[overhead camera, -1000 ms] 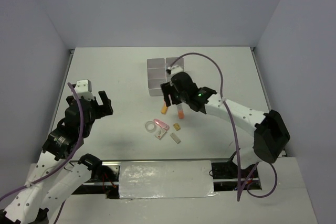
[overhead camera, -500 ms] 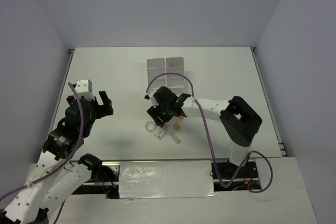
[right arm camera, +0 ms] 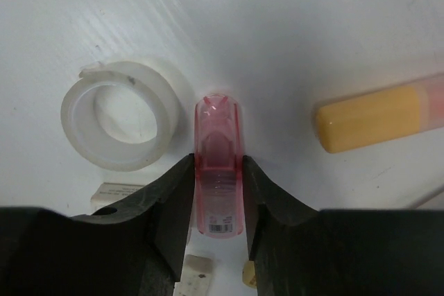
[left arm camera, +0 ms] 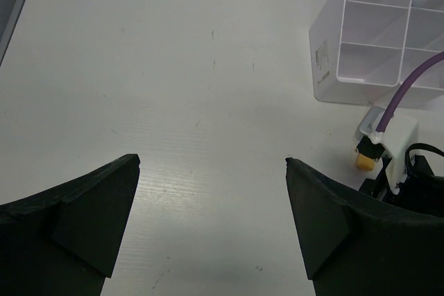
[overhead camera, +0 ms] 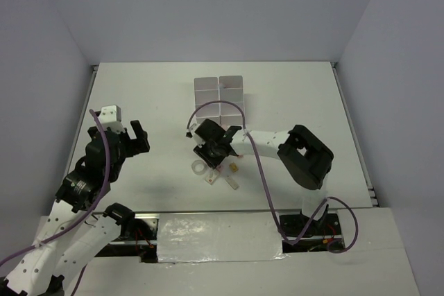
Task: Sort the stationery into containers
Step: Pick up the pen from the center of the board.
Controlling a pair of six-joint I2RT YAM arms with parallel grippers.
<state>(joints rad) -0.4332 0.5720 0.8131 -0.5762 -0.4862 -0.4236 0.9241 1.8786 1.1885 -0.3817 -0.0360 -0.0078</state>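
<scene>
Fingers point(right arm camera: 173, 202) against pink item point(right arm camera: 218, 171), white table point(right arm camera: 277, 32)

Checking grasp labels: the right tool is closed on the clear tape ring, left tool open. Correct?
No. The right tool is closed on the pink translucent plastic tube, not the clear tape ring, which lies free beside it; the right wrist view shows this. The left tool is open.

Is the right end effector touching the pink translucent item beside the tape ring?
Touching. In the right wrist view, the right end effector has both fingers pressed against the pink translucent item, no gap visible.
</scene>
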